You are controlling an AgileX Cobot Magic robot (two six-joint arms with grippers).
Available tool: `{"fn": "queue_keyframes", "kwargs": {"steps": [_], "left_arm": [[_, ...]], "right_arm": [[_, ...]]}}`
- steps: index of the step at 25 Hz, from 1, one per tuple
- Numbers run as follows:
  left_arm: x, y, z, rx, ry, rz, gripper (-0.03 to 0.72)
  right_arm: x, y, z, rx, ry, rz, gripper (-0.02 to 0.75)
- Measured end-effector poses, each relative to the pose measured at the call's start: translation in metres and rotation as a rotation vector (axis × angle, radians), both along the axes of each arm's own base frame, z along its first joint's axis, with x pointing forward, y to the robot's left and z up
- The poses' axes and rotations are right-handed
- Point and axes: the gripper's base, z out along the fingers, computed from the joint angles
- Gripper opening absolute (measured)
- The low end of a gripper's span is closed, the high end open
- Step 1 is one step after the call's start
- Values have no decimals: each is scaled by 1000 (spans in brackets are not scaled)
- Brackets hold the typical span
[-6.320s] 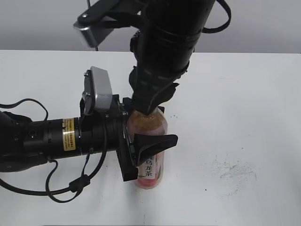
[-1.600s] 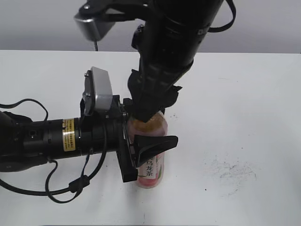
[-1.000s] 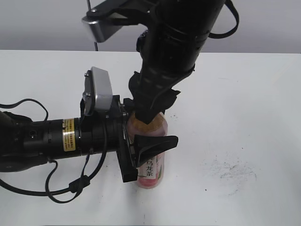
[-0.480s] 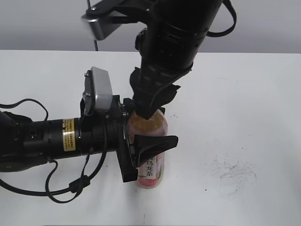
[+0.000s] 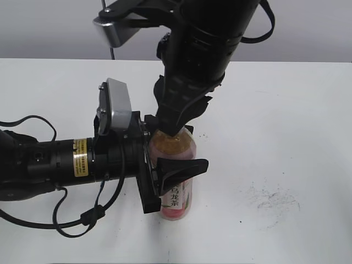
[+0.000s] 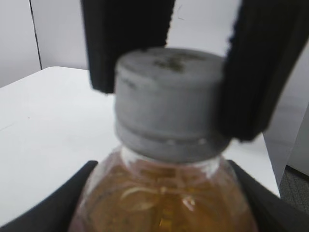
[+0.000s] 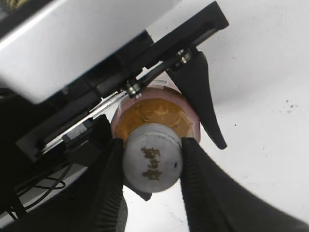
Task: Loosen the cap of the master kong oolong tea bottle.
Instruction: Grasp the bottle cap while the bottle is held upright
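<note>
While the left gripper [image 5: 165,184] clamps the body of the master kong oolong tea bottle [image 5: 175,184], which stands upright on the white table [image 5: 286,126], the right gripper [image 7: 150,166] reaches down from above, its two fingers [image 6: 251,67] pressed against opposite sides of the grey cap [image 6: 169,96].

A wide white table [image 5: 286,110] fills the scene, evenly lit with only soft shadows. Faint dark scuffs and specks [image 5: 272,199] mark its surface on the near right. Along the far edge stands a plain grey wall [image 5: 44,27]. In the left wrist view, pale wall panels [image 6: 53,34] rise behind the table, and dark floor [image 6: 294,186] shows at the right.
</note>
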Motion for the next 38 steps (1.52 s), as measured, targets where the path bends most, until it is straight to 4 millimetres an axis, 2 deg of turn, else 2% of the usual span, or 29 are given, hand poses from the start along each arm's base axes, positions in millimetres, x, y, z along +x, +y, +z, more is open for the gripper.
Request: {"fn": "queue_keyframes", "kwargs": {"steps": [3, 6, 8, 18, 21, 27, 30, 34, 35, 38], "left_arm": [[0, 0, 0, 0, 0, 0, 446], [0, 0, 0, -1, 0, 3, 446], [0, 0, 0, -1, 0, 3, 446], [0, 0, 0, -2, -3, 1, 446], [0, 0, 0, -2, -3, 2, 446], [1, 0, 0, -2, 3, 12, 446], [1, 0, 0, -2, 3, 12, 446], [1, 0, 0, -1, 2, 9, 446], [1, 0, 0, -1, 2, 8, 446], [0, 0, 0, 0, -1, 4, 446]], "right_arm": [[0, 0, 0, -2, -13, 36, 272], [0, 0, 0, -8, -48, 148, 272], [0, 0, 0, -15, -90, 275, 272], [-2, 7, 6, -71, -377, 1133, 272], [-7, 11, 6, -125, -437, 1321, 272], [-8, 14, 5, -165, -503, 1555, 272], [-8, 14, 5, -164, -502, 1551, 272], [-8, 14, 5, -166, -446, 1339, 273], [-8, 14, 5, -167, -424, 1252, 290], [-8, 15, 6, -136, -349, 938, 417]]}}
